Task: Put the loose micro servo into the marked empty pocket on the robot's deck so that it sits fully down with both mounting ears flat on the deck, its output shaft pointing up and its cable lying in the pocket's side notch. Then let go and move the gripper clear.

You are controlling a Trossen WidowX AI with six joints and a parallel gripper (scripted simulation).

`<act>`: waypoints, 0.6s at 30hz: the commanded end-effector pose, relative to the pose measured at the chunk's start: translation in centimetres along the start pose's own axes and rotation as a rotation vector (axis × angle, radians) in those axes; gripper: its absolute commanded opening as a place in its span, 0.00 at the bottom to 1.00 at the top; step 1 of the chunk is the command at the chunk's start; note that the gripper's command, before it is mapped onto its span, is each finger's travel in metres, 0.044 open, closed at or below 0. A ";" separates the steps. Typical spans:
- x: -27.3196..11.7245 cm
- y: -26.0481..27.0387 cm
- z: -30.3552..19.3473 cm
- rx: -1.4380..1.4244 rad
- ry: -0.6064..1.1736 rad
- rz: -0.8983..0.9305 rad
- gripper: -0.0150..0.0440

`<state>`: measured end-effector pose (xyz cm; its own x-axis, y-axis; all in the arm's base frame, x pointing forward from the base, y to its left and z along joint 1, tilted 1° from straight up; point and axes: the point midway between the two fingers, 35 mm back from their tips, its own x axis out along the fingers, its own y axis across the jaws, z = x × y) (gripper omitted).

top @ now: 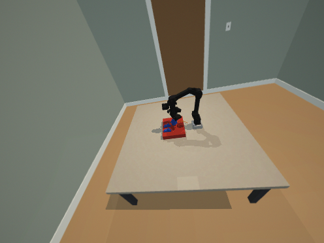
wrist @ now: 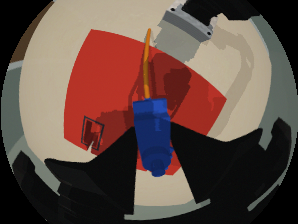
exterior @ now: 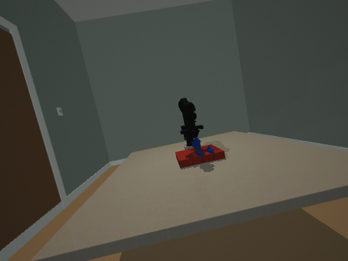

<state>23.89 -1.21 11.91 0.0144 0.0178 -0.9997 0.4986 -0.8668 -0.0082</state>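
Observation:
My gripper (top: 176, 118) (wrist: 152, 128) is shut on the loose blue micro servo (top: 174, 122) (exterior: 196, 143) (wrist: 151, 111), with a black finger on each side of its body. The servo appears to be held above the red deck (top: 178, 134) (exterior: 189, 163) (wrist: 100, 65). In the wrist view its orange cable (wrist: 146, 75) runs from the servo's far end toward the arm's base, and its rounded end faces the bottom of the frame. A dark outline marks the empty pocket (wrist: 94, 120) near the deck's left corner in that view. Exact height and tilt are hard to tell.
Two other blue servos (top: 167, 125) (top: 167, 130) (exterior: 199, 153) (exterior: 210, 150) sit in the deck, close to the held one. The arm's grey base (top: 197, 125) (wrist: 187, 24) stands beside the deck on the pale table (top: 196, 163) (exterior: 158, 196).

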 end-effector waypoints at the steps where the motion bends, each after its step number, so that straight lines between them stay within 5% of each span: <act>1: -0.2 1.0 0.2 0.000 0.005 0.007 0.25; 18: -0.2 6.6 3.7 0.000 0.001 0.012 0.25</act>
<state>23.76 -8.17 11.84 0.0151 0.0127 -0.9998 0.4926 -0.8703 -0.0036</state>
